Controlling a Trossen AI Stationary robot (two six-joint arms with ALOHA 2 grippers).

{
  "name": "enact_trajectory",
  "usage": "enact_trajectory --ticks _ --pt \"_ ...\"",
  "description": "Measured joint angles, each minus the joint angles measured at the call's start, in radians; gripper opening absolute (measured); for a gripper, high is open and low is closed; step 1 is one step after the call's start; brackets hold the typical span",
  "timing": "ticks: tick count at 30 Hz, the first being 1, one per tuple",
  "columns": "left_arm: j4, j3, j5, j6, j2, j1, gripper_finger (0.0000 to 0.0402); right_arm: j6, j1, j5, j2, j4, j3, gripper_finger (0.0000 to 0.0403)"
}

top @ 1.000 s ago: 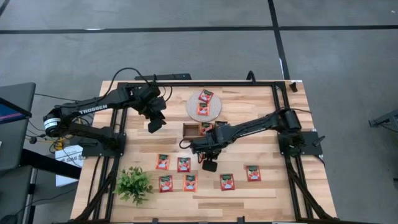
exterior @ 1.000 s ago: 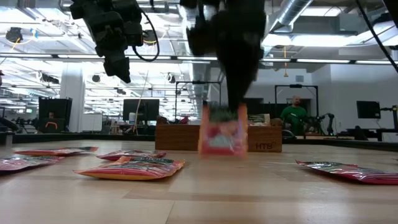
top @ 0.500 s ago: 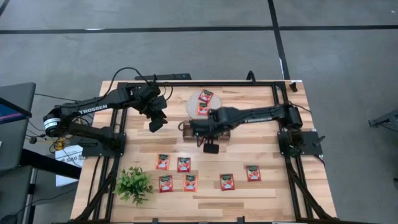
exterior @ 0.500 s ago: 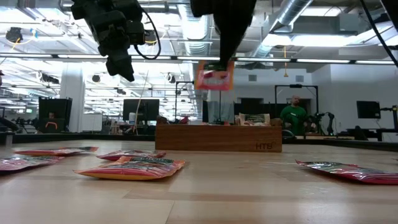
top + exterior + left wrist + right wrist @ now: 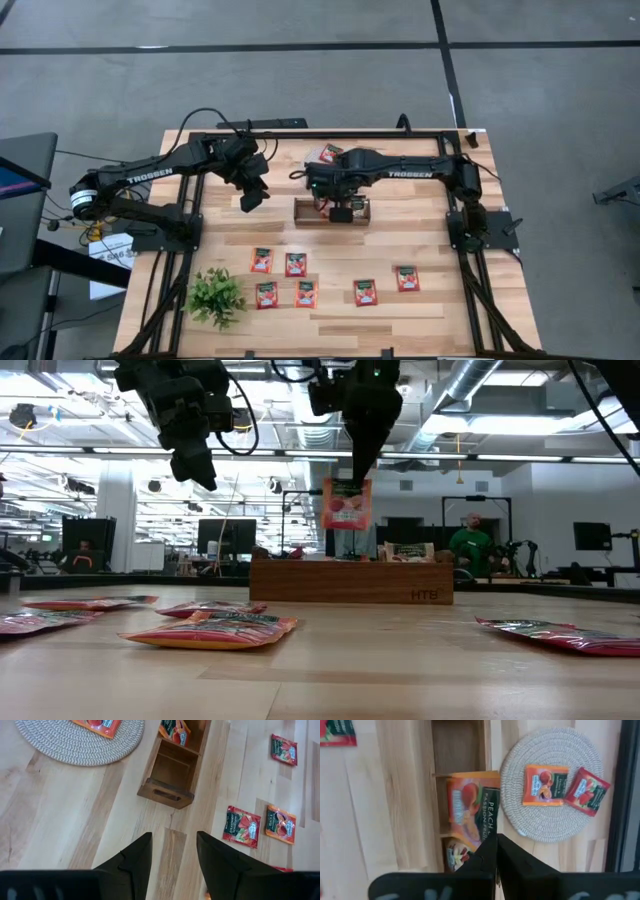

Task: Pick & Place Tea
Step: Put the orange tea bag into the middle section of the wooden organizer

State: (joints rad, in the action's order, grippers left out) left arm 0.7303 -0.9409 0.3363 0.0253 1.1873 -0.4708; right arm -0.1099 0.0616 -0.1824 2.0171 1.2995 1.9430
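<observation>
The right gripper (image 5: 352,478), closed on a tea sachet (image 5: 346,504), hangs above the wooden tray (image 5: 350,579). Off-centre release risks snagging a divider. The left gripper (image 5: 172,851) is open, empty.

We see the wooden tray (image 5: 331,212) mid-table with the woven mat (image 5: 551,785) just behind it bearing two sachets (image 5: 545,785), six more sachets (image 5: 295,264) lying in front, and the plant (image 5: 214,297) at the front left corner.
</observation>
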Motion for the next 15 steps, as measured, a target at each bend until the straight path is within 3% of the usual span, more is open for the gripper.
enact_trajectory --ticks 15 --pt "-0.019 0.0 0.0 0.0 0.0 0.0 0.0147 -0.048 0.006 0.003 0.001 -0.117 -0.15 0.0"
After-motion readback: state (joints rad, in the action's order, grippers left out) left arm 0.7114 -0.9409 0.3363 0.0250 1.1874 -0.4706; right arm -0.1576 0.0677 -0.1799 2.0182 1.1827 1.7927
